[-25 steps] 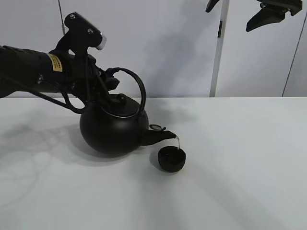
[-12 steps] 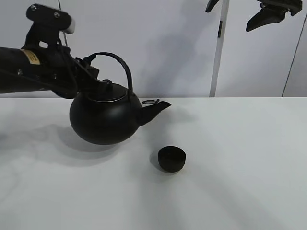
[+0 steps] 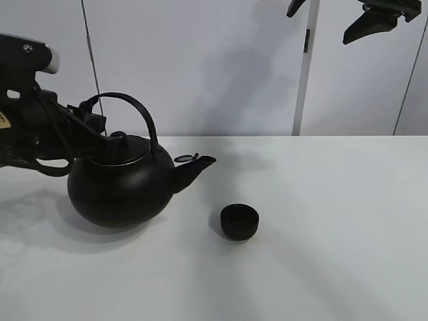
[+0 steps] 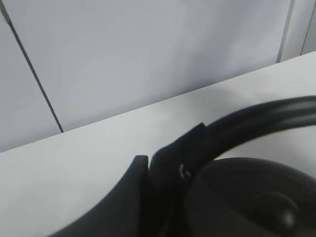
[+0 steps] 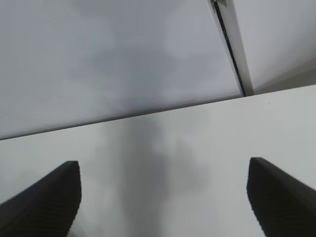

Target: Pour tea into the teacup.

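Note:
The small black teacup (image 3: pixel 239 222) stands on the white table (image 3: pixel 334 254), right of the middle. To its left is a big round black kettle (image 3: pixel 119 187), upright, its spout (image 3: pixel 194 167) pointing toward the teacup and well short of it. My left gripper (image 3: pixel 92 119) is shut on the kettle's arched handle (image 3: pixel 137 114). The left wrist view shows its fingers (image 4: pixel 148 192) clamped on the handle (image 4: pixel 256 121) above the lid (image 4: pixel 256 197). I cannot tell whether the kettle touches the table. High at the back right, my right gripper (image 3: pixel 334 17) hangs open and holds nothing (image 5: pixel 165 197).
A pale panelled wall (image 3: pixel 221 67) with a white vertical post (image 3: pixel 304 73) backs the table. The left arm (image 3: pixel 27 127) and its cables reach in from the left edge, beside the kettle.
The kettle was tipped over the teacup with a thin stream falling into it. It has since levelled and moved left with my left gripper. The right arm has not moved.

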Motion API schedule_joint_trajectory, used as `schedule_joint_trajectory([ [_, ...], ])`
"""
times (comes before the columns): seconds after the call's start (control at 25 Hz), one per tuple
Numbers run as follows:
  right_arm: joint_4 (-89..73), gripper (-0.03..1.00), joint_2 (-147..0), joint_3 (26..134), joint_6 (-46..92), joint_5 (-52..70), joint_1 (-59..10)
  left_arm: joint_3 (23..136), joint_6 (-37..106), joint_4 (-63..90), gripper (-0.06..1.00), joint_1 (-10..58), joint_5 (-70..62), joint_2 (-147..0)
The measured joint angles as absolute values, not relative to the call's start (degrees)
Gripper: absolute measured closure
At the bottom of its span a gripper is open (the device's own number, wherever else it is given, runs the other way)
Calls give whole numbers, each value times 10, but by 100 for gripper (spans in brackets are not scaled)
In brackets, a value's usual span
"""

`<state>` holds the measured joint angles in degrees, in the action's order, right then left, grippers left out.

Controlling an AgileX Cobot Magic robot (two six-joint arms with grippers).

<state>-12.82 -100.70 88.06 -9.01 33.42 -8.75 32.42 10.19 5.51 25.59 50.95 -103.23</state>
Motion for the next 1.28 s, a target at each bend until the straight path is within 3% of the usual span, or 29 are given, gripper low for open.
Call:
schedule_joint_trajectory([
  [0.4, -128, 34, -1007, 881, -90, 333, -87, 277, 80, 83, 85, 256, 587, -1045],
  [1.28, -128, 34, -1007, 881, -90, 332, -87, 264, 74, 67, 85, 256, 600, -1076],
])
